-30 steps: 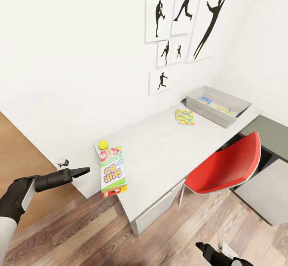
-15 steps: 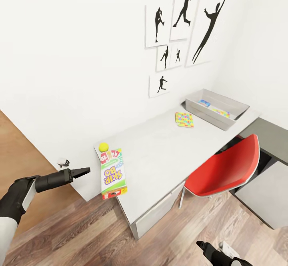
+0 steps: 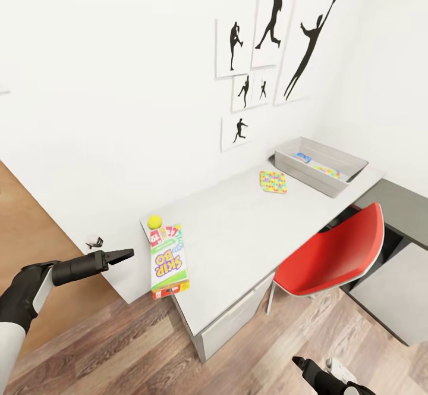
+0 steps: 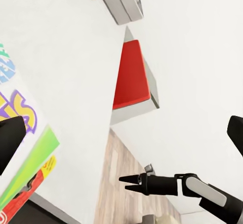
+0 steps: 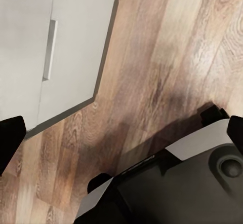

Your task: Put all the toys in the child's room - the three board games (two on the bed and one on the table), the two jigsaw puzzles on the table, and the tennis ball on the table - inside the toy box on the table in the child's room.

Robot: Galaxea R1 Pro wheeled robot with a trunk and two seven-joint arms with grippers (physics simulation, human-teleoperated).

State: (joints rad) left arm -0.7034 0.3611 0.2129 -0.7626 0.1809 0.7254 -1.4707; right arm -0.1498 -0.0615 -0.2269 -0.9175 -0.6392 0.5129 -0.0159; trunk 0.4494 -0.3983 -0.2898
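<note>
Where table (image 3: 238, 228) ends, toy box (image 3: 309, 178) holding puzzle (image 3: 326, 170)

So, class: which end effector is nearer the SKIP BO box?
Left. The left end effector hangs just beside the SKIP BO box; the right end effector sits low over the floor.

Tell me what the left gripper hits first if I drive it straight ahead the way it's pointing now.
Probably the SKIP BO board game at the table's near end: the left gripper, jaws apart in its wrist view, points at it. Relative height is unclear, so it might pass above.
</note>
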